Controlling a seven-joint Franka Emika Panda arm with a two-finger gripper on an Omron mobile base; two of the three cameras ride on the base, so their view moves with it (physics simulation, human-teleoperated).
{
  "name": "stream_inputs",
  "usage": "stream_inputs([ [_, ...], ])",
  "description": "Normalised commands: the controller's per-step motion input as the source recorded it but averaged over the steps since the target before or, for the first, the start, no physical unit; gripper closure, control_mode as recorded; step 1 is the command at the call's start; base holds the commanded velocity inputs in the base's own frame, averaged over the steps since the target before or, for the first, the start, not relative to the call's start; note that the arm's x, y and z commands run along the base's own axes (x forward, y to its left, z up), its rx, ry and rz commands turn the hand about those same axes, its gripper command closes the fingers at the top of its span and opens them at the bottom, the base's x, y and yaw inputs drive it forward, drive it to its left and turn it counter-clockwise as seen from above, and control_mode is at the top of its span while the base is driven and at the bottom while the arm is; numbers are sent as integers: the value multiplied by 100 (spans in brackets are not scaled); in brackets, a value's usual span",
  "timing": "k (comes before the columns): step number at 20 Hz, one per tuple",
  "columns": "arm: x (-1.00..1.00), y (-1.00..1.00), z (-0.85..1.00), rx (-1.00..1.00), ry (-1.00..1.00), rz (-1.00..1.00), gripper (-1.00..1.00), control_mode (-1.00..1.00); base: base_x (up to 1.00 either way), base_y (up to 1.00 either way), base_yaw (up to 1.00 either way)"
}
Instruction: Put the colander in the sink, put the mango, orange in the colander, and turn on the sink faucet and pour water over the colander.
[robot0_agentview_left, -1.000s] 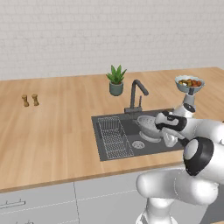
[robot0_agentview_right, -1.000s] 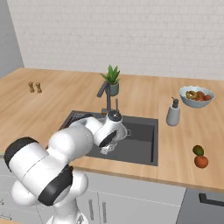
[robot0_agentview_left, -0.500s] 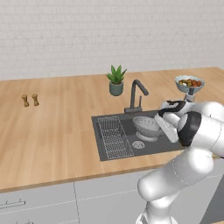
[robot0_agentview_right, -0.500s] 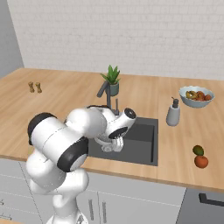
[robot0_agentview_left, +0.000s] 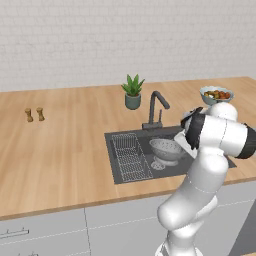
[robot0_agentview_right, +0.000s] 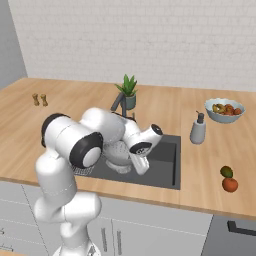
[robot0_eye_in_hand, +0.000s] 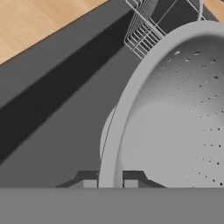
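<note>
The shiny perforated colander (robot0_agentview_left: 167, 148) (robot0_agentview_right: 116, 151) sits low in the dark grey sink (robot0_agentview_left: 150, 172) (robot0_agentview_right: 167, 156), beside the wire rack (robot0_agentview_left: 131, 156) (robot0_eye_in_hand: 144, 26). My gripper (robot0_eye_in_hand: 110, 182) (robot0_agentview_right: 141, 166) is shut on the colander's (robot0_eye_in_hand: 175, 122) rim, one finger on each side of the thin metal edge. The dark gooseneck sink faucet (robot0_agentview_left: 156, 107) (robot0_agentview_right: 119, 102) stands behind the basin, and no water runs from it. The mango (robot0_agentview_right: 226, 171) and the orange (robot0_agentview_right: 230, 184) lie together on the counter to the right of the sink.
A potted plant (robot0_agentview_left: 132, 92) stands behind the faucet. A pale fruit bowl (robot0_agentview_right: 224, 110) and a soap dispenser (robot0_agentview_right: 198, 129) are at the back right. Two small shakers (robot0_agentview_left: 34, 114) stand far left. My own arm (robot0_agentview_left: 215, 137) looms over the sink's right side.
My arm has folded, its elbow swinging up and toward the sink's front. The colander has moved left and a little toward the front of the basin, with the gripper shut throughout.
</note>
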Motion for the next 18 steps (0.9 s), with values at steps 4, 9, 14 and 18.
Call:
stream_inputs([
  [4,0,0,-28,0,-5,18,100,-100,0,0,0],
  [9,0,0,-22,-1,-10,12,100,-100,0,0,0],
  [14,-3,6,-20,-3,-18,7,100,-100,0,0,0],
  [18,0,15,-29,-5,-16,5,100,-100,0,0,0],
])
